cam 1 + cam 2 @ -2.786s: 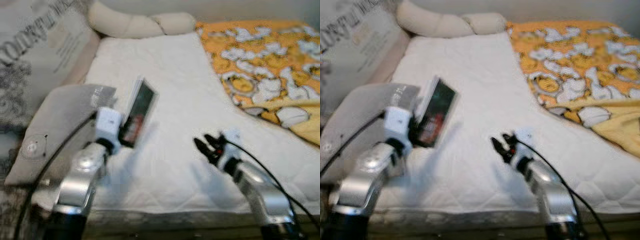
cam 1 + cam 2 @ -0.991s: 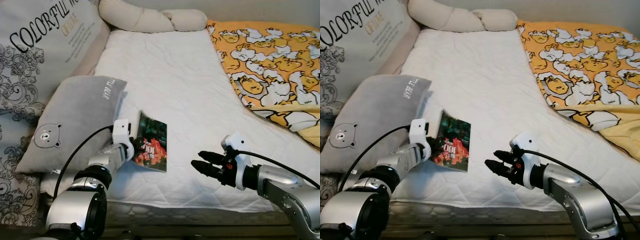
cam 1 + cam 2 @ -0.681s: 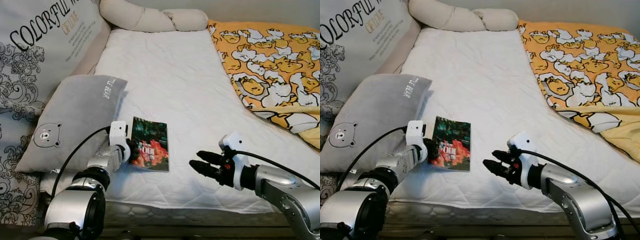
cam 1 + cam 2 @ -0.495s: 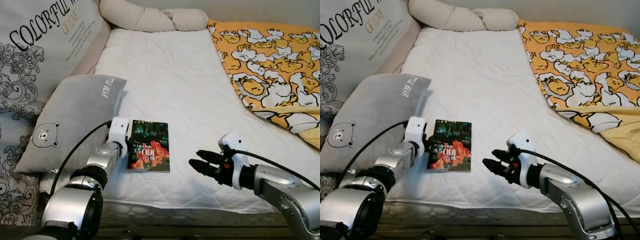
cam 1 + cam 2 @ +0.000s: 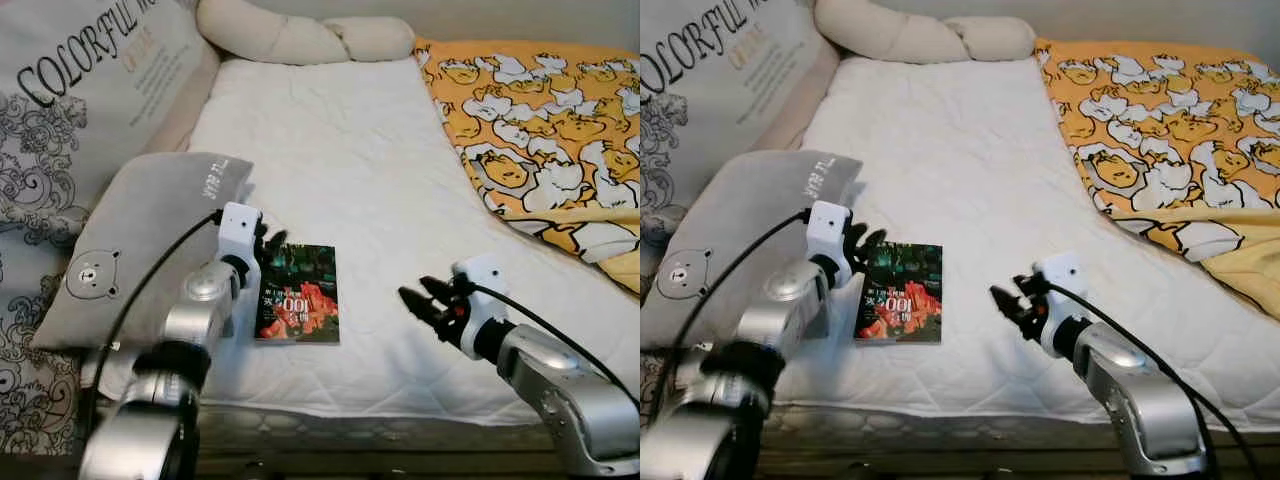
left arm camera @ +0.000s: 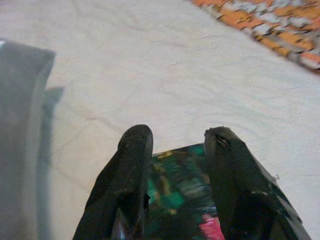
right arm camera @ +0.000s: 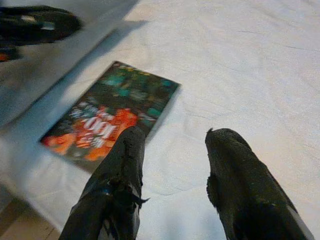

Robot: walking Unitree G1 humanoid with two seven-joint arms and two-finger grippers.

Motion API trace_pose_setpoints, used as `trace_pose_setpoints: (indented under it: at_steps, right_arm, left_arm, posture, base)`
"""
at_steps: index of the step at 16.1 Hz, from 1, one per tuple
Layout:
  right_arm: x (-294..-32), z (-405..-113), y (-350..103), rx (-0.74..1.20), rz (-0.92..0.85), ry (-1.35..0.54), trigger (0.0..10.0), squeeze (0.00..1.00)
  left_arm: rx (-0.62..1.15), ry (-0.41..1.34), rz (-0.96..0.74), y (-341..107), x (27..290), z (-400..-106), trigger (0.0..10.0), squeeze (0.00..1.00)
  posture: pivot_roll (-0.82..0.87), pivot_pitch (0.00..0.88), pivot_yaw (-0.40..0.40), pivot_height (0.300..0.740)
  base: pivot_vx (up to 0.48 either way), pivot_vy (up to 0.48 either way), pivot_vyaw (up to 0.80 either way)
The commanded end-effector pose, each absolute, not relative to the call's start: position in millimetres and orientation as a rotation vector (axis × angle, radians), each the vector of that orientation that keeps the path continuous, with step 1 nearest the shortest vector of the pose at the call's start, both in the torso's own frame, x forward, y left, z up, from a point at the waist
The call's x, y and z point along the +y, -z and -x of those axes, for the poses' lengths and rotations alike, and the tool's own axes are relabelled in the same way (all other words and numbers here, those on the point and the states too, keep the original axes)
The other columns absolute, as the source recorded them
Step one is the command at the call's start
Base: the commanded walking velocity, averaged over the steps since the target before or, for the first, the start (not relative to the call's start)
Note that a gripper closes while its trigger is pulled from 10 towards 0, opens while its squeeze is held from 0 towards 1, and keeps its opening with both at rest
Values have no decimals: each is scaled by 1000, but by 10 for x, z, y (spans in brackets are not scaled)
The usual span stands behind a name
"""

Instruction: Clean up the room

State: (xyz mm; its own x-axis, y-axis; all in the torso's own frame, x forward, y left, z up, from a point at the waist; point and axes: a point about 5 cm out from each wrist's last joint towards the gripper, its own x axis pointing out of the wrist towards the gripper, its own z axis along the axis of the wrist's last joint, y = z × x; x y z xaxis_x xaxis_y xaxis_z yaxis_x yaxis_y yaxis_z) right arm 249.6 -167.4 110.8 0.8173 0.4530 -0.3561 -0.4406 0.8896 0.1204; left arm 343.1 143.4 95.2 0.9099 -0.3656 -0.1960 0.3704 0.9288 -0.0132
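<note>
I see the book (image 5: 298,293) lying flat on the white mattress (image 5: 330,150), near the front edge. I use the book as my marker for everything else.

My left gripper (image 5: 268,240) sits just above the book's top left corner, with its fingers spread apart and nothing between them. In the left wrist view the book's green cover shows right under the two black fingers (image 6: 127,175). I cannot tell if they touch the cover or hang just over it.

My right gripper (image 5: 425,298) is off to the right of the book, well apart from it, over bare mattress. Its fingers are spread too and hold nothing. In the right wrist view the book lies ahead of them, cover up.

The grey bear pillow (image 5: 140,235) is just left of the book, leaning on the big printed cushion (image 5: 80,100). The yellow blanket (image 5: 540,120) is far to the right of the book, spread mostly flat on that side. The long cream bolster (image 5: 300,35) is far behind the book, at the head of the bed.

I think the book is the step in hand, and it is lying free, not held. A next move could be to pull the left gripper clear. Or, if the book belongs somewhere else, I close the fingers on its edge and lift it. The book is thin and flat, so that pinch is tricky.
</note>
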Motion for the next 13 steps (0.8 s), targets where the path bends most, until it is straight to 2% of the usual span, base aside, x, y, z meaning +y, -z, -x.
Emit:
trace_pose_setpoints:
  at_steps: [1, 2, 7, 13]
  right_arm:
    - [-1752, -2551, -1102, 360, -50, -390, 10000, 0]
    - [-1782, -2592, -1086, 337, -100, -338, 10000, 0]
    - [-1723, -2634, -973, 340, -63, -341, 10000, 0]
    - [-1675, -2612, -896, 343, -85, -320, 10000, 0]
  left_arm:
    - [136, 385, -50, -1069, 1426, -3356, 10000, 0]
    - [108, 346, -68, -1111, 1461, -3272, 10000, 0]
    - [126, 239, -37, -1173, 1558, -2973, 10000, 0]
    - [191, 198, -34, -1144, 1570, -2813, 10000, 0]
  posture:
    - [-58, 0, 16, 740]
    - [-46, 0, 10, 740]
    - [-6, 0, -8, 740]
    - [-15, 0, 3, 740]
  base:
    - [0, 0, 0]
    - [0, 0, 0]
    - [0, -471, 0]
    - [0, -480, 0]
